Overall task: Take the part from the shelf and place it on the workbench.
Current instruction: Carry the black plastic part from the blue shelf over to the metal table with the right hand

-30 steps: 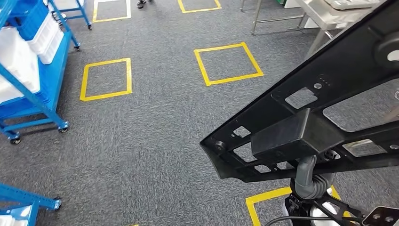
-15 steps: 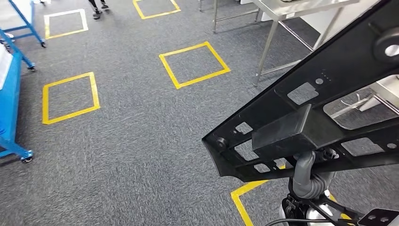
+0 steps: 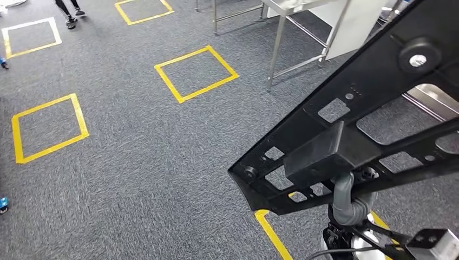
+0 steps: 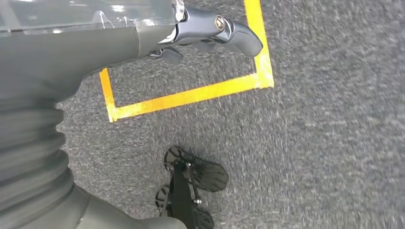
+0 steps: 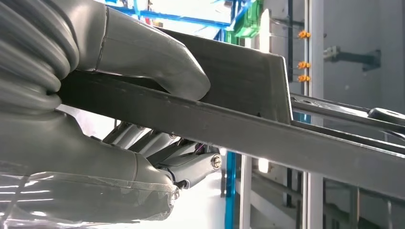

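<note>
Above the grey carpet point(image 3: 135, 162), we note the right hand point(image 5: 143, 119) clamped on the black part point(image 3: 346, 124), thumb over its edge.

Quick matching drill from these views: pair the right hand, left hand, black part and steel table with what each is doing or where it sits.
Things:
1. right hand
2. left hand
3. black part
4. steel table

States:
A. stands ahead on the carpet
B. carried, reaching across the head view
C. holds nothing, hangs over the floor
D. grips the black part

Pairs: 1-D, 2-C, 3-B, 4-A
</note>
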`<state>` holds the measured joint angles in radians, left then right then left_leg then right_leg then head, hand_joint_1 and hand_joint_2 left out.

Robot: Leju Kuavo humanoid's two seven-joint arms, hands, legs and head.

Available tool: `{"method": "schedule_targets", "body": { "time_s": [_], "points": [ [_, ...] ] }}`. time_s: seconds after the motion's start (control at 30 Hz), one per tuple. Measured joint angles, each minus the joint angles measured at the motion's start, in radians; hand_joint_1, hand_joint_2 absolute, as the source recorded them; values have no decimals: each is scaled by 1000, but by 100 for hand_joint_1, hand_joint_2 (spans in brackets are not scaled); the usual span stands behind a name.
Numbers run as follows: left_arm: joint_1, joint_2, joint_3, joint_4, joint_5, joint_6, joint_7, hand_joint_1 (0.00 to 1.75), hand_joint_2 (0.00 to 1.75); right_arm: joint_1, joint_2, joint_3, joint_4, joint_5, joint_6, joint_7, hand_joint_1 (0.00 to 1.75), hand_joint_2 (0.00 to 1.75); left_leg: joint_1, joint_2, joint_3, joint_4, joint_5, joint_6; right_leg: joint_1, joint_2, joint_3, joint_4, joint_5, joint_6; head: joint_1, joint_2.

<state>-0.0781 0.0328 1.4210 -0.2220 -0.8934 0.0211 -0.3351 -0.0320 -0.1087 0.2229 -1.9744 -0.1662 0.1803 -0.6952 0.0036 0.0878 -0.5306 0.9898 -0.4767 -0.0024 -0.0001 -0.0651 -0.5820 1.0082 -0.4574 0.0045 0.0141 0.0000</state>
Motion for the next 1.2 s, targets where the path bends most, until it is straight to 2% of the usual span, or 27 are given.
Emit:
{"method": "schedule_targets", "body": {
  "time_s": [0.07, 0.1, 0.13, 0.17, 0.2, 0.23, 0.27, 0.3, 0.33, 0.37, 0.4, 0.47, 0.53, 0.57, 0.6, 0.67, 0.73, 0.77, 0.8, 0.83, 0.87, 0.93, 1.0, 1.03, 1.1, 1.17, 1.2],
  "points": [
    [-5, -4, 0, 0, 0, -5, 2, 0, 175, -46, -4, 31, 53, -2, -3, 0, 175, 175, -1, 19, 5, -2, -2, -11, 2, 23, -3, -3, 3, -9, 0, 0],
    [-9, -7, 0, 0, 0, -5, 4, 0, 175, -75, -5, 52, 86, -2, -3, 0, 175, 175, 1, 15, 6, 1, -7, -18, 0, 34, -3, -6, 6, -14, -1, 0],
    [-13, -11, 0, 0, 0, -5, 5, 0, 175, -109, -5, 76, 121, -2, -3, 1, 175, 175, 3, -2, -1, 20, -21, -23, -3, 45, -2, -9, 10, -21, -1, 0],
    [-16, -14, 0, 0, 0, -5, 5, 0, 175, -148, -3, 107, 158, -2, -3, 3, 175, 175, 5, -26, -18, 60, -45, -28, -6, 55, -2, -12, 14, -27, -3, 0],
    [-18, -17, 0, 0, 0, -7, 4, 0, 175, -188, 0, 142, 195, -3, -3, 7, 175, 175, 8, -54, -46, 121, -77, -32, -6, 65, -3, -13, 16, -32, -5, 0],
    [-17, -19, 0, 1, 0, -8, 4, 0, 175, -227, 4, 179, 230, -4, -4, 15, 175, 175, 8, -71, -83, 194, -110, -34, -5, 77, -5, -13, 17, -35, -6, 0],
    [-17, -21, 0, 1, 1, -9, 5, 0, 175, -261, 9, 220, 263, -6, -5, 26, 175, 175, 9, -78, -118, 259, -132, -35, -4, 90, -6, -12, 18, -37, -7, 0],
    [-17, -23, 0, 1, 1, -10, 6, 0, 175, -291, 14, 260, 289, -7, -8, 41, 175, 175, 9, -81, -141, 295, -134, -35, -2, 102, -6, -11, 18, -37, -8, 0],
    [-17, -25, 0, 1, 1, -10, 8, 0, 175, -316, 19, 298, 310, -9, -13, 55, 175, 175, 9, -82, -146, 293, -116, -34, -1, 114, -6, -10, 18, -37, -8, 0],
    [-18, -26, 0, 1, 2, -11, 11, 0, 175, -338, 25, 333, 326, -11, -19, 67, 175, 175, 9, -85, -132, 250, -81, -32, -1, 125, -4, -9, 18, -37, -8, 0],
    [-19, -28, 0, 2, 3, -11, 13, 0, 175, -357, 31, 365, 338, -15, -25, 74, 175, 175, 9, -96, -103, 178, -37, -28, -1, 135, -3, -8, 17, -36, -9, 0],
    [-19, -30, 0, 2, 4, -14, 17, 0, 175, -392, 41, 417, 353, -28, -34, 79, 175, 175, 10, -137, -50, 52, 17, -20, 0, 152, -6, -4, 16, -29, -8, 0],
    [-19, -34, 0, 2, 8, -16, 20, 0, 175, -419, 46, 455, 363, -50, -39, 83, 175, 175, 8, -159, -34, 11, 23, -13, -2, 168, -14, -1, 18, -18, -8, 0],
    [-19, -36, 1, 2, 10, -16, 21, 0, 175, -429, 47, 467, 367, -65, -41, 87, 175, 175, 9, -151, -34, 7, 24, -9, -3, 176, -18, -2, 20, -11, -8, 0],
    [-20, -40, 1, 2, 12, -14, 23, 0, 175, -438, 46, 474, 371, -81, -41, 89, 175, 175, 10, -141, -33, 4, 27, -3, -3, 177, -19, -1, 18, -5, -9, 0],
    [-21, -47, 2, 3, 14, -8, 28, 0, 175, -462, 44, 480, 380, -109, -41, 89, 175, 175, 15, -118, -30, -6, 32, 9, 0, 143, -41, 41, -10, 5, -2, 0],
    [-19, -51, 3, 3, 15, -2, 35, 0, 175, -486, 41, 482, 393, -134, -42, 84, 175, 175, 13, -92, -29, -10, 32, 16, -2, 92, -102, 166, -75, 13, 5, 0],
    [-18, -52, 3, 3, 15, -1, 38, 0, 175, -494, 39, 482, 400, -143, -43, 81, 175, 175, 12, -80, -29, -10, 32, 17, -4, 81, -135, 234, -101, 17, 6, 0],
    [-18, -54, 3, 3, 16, 0, 40, 0, 175, -499, 36, 482, 407, -150, -43, 79, 175, 175, 12, -67, -29, -9, 30, 17, -6, 75, -158, 279, -112, 20, 6, 0],
    [-18, -55, 3, 3, 16, 0, 40, 0, 175, -502, 32, 482, 412, -153, -44, 78, 175, 175, 11, -56, -28, -8, 29, 17, -7, 72, -161, 284, -102, 22, 6, 0],
    [-19, -56, 3, 3, 16, 0, 41, 0, 175, -506, 30, 482, 417, -155, -44, 77, 175, 175, 11, -46, -27, -6, 26, 15, -8, 68, -144, 249, -76, 22, 6, 0],
    [-21, -59, 3, 3, 16, 0, 41, 0, 175, -516, 27, 482, 422, -155, -44, 76, 175, 175, 10, -28, -23, -1, 18, 10, -4, 35, -70, 107, -11, 17, 6, 0],
    [-22, -60, 3, 4, 15, 0, 40, 0, 175, -527, 25, 481, 427, -160, -47, 75, 175, 175, 4, -10, -21, 5, 11, 2, 5, 7, -24, 11, 18, 4, 5, 0],
    [-23, -61, 3, 4, 15, 0, 40, 0, 175, -532, 21, 479, 429, -165, -52, 74, 175, 175, 2, -2, -20, 6, 8, -3, 9, 6, -22, 2, 15, -2, 4, 0],
    [-25, -62, 3, 4, 14, -3, 37, 0, 175, -536, 6, 470, 431, -176, -62, 68, 175, 175, 2, 10, -17, 6, 3, -13, 9, 27, -23, -2, 18, -13, 4, 0],
    [-26, -65, 3, 5, 14, -6, 33, 0, 175, -534, -16, 450, 428, -188, -65, 50, 175, 175, 6, -20, -28, 41, -23, -22, 2, 45, -19, -10, 22, -24, 2, 0],
    [-25, -67, 3, 5, 14, -7, 32, 0, 175, -530, -27, 438, 424, -194, -63, 39, 175, 175, 8, -43, -48, 88, -51, -26, -1, 54, -16, -12, 23, -28, 1, 0]
  ]
}}
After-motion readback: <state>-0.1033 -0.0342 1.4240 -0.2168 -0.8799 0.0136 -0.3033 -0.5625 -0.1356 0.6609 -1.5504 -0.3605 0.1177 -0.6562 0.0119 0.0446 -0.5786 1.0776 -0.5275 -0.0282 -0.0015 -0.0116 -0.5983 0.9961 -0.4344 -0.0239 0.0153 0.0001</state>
